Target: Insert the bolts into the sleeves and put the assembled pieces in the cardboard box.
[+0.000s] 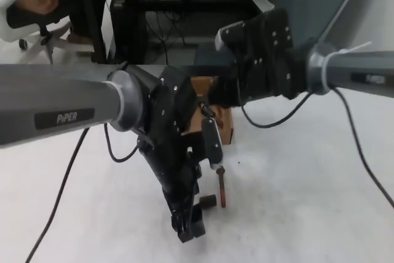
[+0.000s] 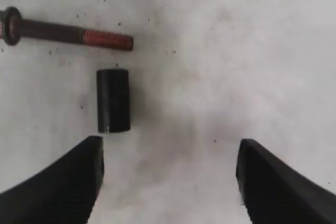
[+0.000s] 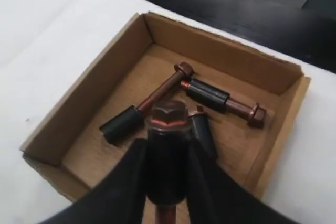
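Note:
On the white bench a bare bolt (image 2: 68, 32) with a reddish threaded end lies next to a short black sleeve (image 2: 113, 100); the two are apart. My left gripper (image 2: 168, 182) hangs open just above them, the sleeve close to one finger (image 2: 58, 182). In the high view the same bolt (image 1: 220, 186) and sleeve (image 1: 208, 201) lie beside that arm. My right gripper (image 3: 167, 150) is shut on an assembled bolt and sleeve (image 3: 167, 121), held head-up over the cardboard box (image 3: 79, 98). Inside the box lie assembled pieces (image 3: 223, 100), one crossing another (image 3: 142, 111).
The cardboard box (image 1: 225, 126) sits at the bench's far edge, behind the left arm. Cables trail across the white surface on both sides. A dark floor with chairs and furniture lies beyond the bench.

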You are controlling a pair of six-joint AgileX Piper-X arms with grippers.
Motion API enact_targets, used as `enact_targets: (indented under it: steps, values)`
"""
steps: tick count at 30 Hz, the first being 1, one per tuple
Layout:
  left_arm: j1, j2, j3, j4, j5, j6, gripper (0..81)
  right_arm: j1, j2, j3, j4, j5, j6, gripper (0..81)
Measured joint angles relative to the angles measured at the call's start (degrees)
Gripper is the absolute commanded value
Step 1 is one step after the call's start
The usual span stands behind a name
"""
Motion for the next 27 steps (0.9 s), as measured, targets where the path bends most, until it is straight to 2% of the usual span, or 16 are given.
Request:
enact_targets:
  steps: [4, 6, 7, 10, 11, 12, 15, 18, 20, 21, 22, 23, 27]
  values:
    - [-1.4, 0.0, -0.7, -1.4, -0.5, 1.3, 66.5, -0.1, 4.0, -1.0, 0.1, 0.0, 0.7, 0.1]
    - [-1.7, 0.2, -1.0, -2.8, -1.0, 1.4, 66.5, -0.1, 5.5, -1.2, 0.1, -0.2, 0.8, 8.0]
    - [-1.9, 0.5, -1.5, -3.1, -1.3, 1.5, 66.5, -0.1, 5.9, -1.2, 0.1, -0.2, 0.8, 17.4]
    - [-2.1, 2.2, -3.5, -3.7, -2.9, 1.5, 66.2, -0.1, 6.4, -1.4, 0.5, -1.3, 1.2, 56.4]
    - [-2.1, 2.8, -4.0, -3.8, -3.4, 1.6, 65.1, -0.1, 6.3, -1.5, 0.7, -2.0, 1.2, 66.2]
    - [-2.1, 3.6, -4.3, -3.8, -3.8, 1.7, 63.3, -0.1, 6.1, -1.5, 1.0, -2.5, 1.2, 69.7]
    - [-2.1, 5.8, -5.2, -3.8, -4.9, 1.6, 55.9, -0.1, 4.7, -1.5, 2.0, -3.0, 1.2, 65.5]
    - [-2.1, 7.6, -6.1, -2.8, -5.3, 1.8, 51.7, -0.4, 2.3, -1.5, 3.6, -2.9, 1.6, 56.0]
    - [-2.1, 8.2, -6.6, -2.3, -5.5, 2.0, 40.5, -0.8, 0.1, -1.5, 5.0, -2.7, 2.5, 53.3]
    - [-2.2, 8.4, -6.7, -2.2, -5.7, 2.0, 29.0, -0.9, -1.5, -1.5, 6.3, -2.5, 3.1, 53.3]
    - [-2.3, 8.5, -6.9, -2.2, -6.1, 2.1, 12.5, -1.0, -2.9, -1.5, 7.6, -2.5, 3.5, 53.3]
    - [-2.4, 8.6, -7.1, -2.2, -6.8, 2.1, 1.1, -1.1, -4.6, -1.5, 9.3, -2.5, 4.1, 53.3]
    - [-2.7, 8.6, -7.5, -1.8, -8.8, 1.3, 1.8, -1.3, -10.1, -1.7, 18.2, -0.8, 4.2, 53.3]
